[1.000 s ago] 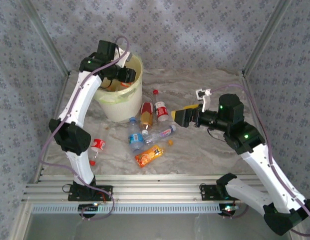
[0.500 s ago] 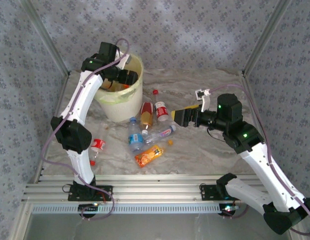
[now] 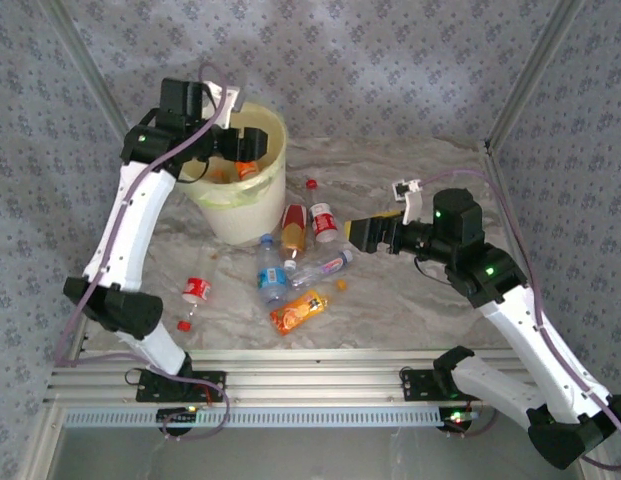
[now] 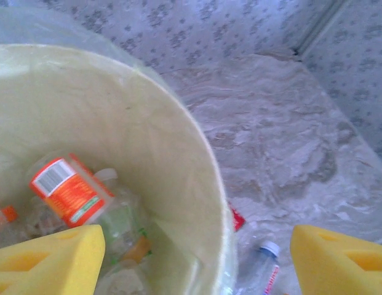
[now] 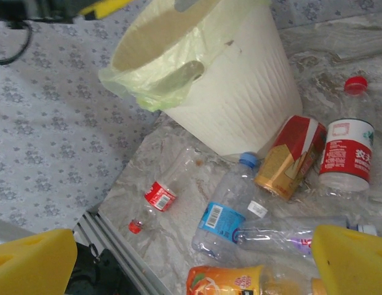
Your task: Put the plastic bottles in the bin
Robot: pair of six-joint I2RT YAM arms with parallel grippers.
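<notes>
The bin [image 3: 240,200] stands at the back left, holding several plastic bottles, one with an orange label [image 4: 71,190]. My left gripper [image 3: 248,142] hovers over the bin's rim [image 4: 203,160]; its jaws are open with nothing between them. Loose plastic bottles lie on the table: a red-label one [image 3: 195,292], a blue-label one [image 3: 270,270], a clear one [image 3: 325,265], an orange one and a white-and-red one [image 3: 324,222], along with a red-and-gold can. To the right of that pile, my right gripper [image 3: 362,235] hangs open and empty above the table.
A red-capped bottle lies beside the bin. The aluminium frame rail [image 3: 290,385] runs along the near edge, and patterned walls close in the sides and back. Bare marble table [image 3: 410,310] stretches to the right of the bottles.
My left gripper has opened over the bin, and the left arm's elbow has swung out to the left. The right arm has barely moved.
</notes>
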